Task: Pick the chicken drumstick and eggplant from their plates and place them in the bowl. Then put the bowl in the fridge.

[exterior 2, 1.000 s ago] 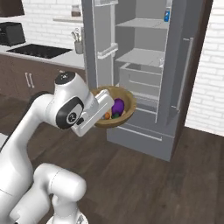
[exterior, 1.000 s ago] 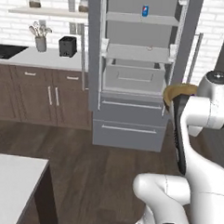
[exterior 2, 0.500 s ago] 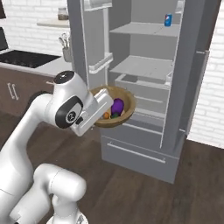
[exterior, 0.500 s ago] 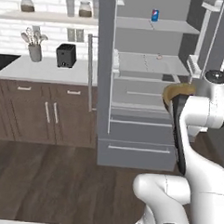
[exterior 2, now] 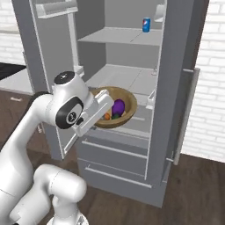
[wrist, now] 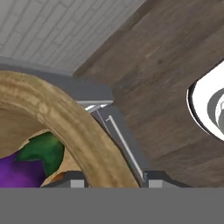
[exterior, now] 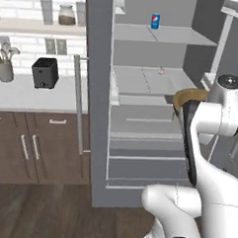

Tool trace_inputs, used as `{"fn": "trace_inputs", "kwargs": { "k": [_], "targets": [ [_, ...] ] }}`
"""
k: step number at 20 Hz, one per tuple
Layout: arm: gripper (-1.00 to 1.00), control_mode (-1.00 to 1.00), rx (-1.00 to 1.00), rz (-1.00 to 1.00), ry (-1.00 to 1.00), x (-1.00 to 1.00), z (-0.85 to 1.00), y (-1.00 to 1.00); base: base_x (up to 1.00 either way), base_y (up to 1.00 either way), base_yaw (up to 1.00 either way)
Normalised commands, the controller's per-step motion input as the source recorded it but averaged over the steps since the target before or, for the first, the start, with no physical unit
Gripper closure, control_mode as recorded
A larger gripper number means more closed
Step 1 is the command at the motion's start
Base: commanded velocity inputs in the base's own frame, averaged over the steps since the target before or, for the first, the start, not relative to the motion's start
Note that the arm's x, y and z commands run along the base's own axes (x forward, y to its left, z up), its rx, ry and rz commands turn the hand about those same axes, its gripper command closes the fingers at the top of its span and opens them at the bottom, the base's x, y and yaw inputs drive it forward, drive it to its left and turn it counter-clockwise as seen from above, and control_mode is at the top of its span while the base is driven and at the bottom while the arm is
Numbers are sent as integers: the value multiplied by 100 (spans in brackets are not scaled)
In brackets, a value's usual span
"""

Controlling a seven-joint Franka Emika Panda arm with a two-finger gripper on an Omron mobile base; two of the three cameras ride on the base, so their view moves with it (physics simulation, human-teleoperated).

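My gripper [wrist: 113, 183] is shut on the rim of the light-brown wooden bowl [exterior 2: 121, 110], holding it level in front of the open fridge [exterior 2: 127, 79], about at its middle shelf. The purple eggplant [exterior 2: 117, 107] lies in the bowl, with an orange-brown bit of the chicken drumstick [exterior 2: 107, 116] beside it. The hand view has the bowl's rim [wrist: 57, 118] between my fingertips and the eggplant [wrist: 22, 173] with its green cap inside. From the left base view the bowl [exterior: 184, 97] peeks out behind my arm. The plates are out of view.
A blue can [exterior: 155, 21] stands on the fridge's upper shelf. The fridge door [exterior 2: 180, 88] hangs open at the right, with drawers [exterior 2: 114, 151] below the bowl. A counter to the left carries a black toaster [exterior: 45, 72] and a utensil holder [exterior: 4, 68].
The whole picture has shifted: the base has driven closer to the fridge, which is now larger and nearer. The bowl stays in my grip at the same spot relative to the arm.
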Motion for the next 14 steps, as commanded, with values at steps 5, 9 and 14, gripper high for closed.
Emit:
{"fn": "trace_inputs", "kwargs": {
  "k": [5,9,14],
  "targets": [
    [100,100,0,0,0,0,0,0,61,15,-3],
    [100,100,0,0,0,0,0,0,73,5,-2],
    [100,100,0,0,0,0,0,0,61,47,-16]
  ]
}}
